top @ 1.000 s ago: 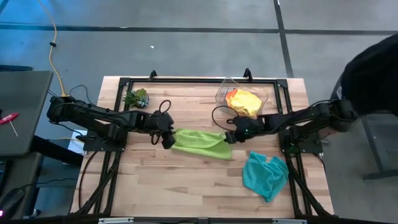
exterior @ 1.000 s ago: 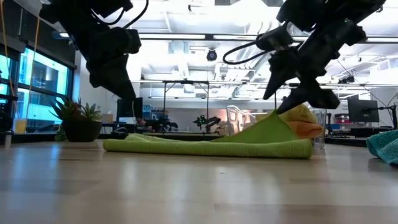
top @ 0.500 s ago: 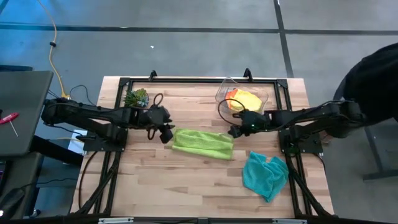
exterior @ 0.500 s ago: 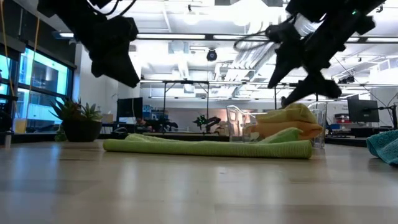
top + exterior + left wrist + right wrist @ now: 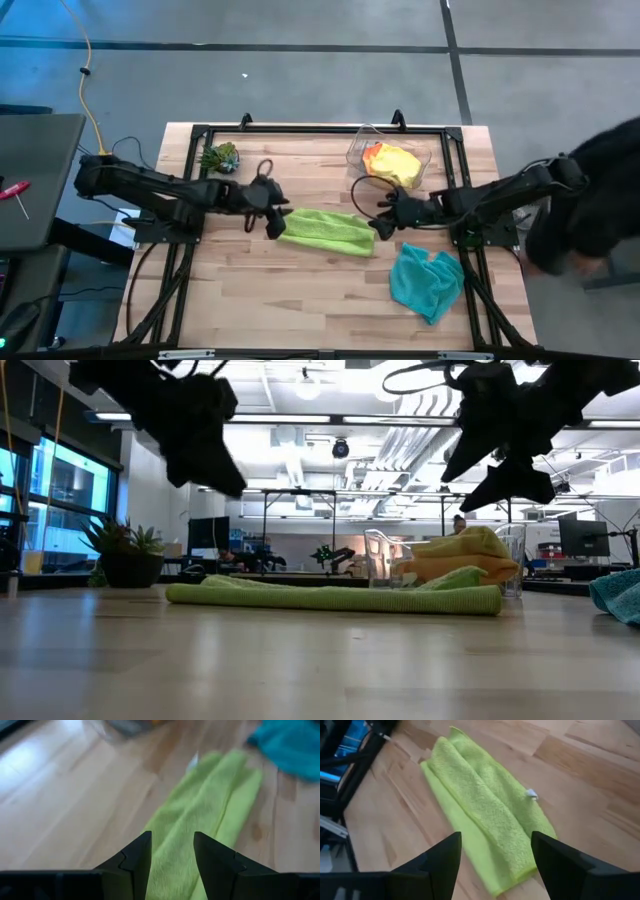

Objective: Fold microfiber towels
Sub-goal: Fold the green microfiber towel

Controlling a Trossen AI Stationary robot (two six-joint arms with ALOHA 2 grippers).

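**Lime towel lay folded between two empty grippers**

Lime green towel (image 5: 325, 230) lay flat on the wooden table (image 5: 300, 300), folded into a long strip. Left gripper (image 5: 277, 222) hung above its left end, fingers parted and empty. Right gripper (image 5: 381, 226) hung above its right end, fingers spread wide, holding nothing. Teal towel (image 5: 427, 281) sat crumpled near the table's front right. Yellow and orange towels (image 5: 391, 160) filled the clear bin (image 5: 358, 145) behind.

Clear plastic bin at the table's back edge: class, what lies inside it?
The clear bin holds a yellow towel and an orange one. Anything beneath them is covered.
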